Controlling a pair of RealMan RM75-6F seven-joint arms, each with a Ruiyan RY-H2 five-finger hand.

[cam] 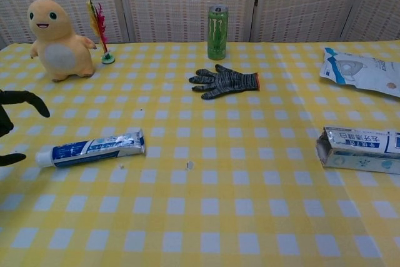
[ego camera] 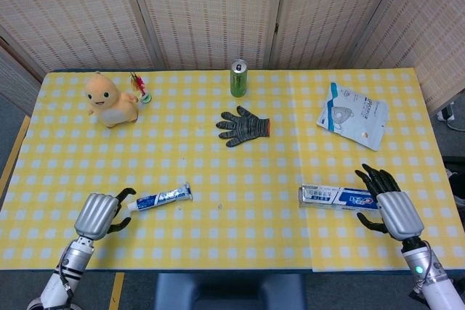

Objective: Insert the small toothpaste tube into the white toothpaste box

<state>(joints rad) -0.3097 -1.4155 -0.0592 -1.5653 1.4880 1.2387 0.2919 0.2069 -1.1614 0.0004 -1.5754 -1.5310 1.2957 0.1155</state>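
The small blue-and-white toothpaste tube (ego camera: 160, 197) (cam: 90, 148) lies flat on the yellow checked table, cap end to the left. My left hand (ego camera: 100, 212) hovers just left of the cap, fingers half curled and empty; the chest view shows only its dark fingertips (cam: 19, 99) at the left edge. The white toothpaste box (ego camera: 336, 196) (cam: 361, 149) lies flat at the right, its open end facing left. My right hand (ego camera: 389, 201) sits at the box's right end, fingers spread beside it, and whether it touches the box is unclear.
A grey work glove (ego camera: 244, 125) lies mid-table with a green can (ego camera: 238, 78) behind it. A yellow plush toy (ego camera: 109, 99) and a small feathered toy (ego camera: 140, 86) stand at the back left. A mask packet (ego camera: 353, 115) lies at the back right.
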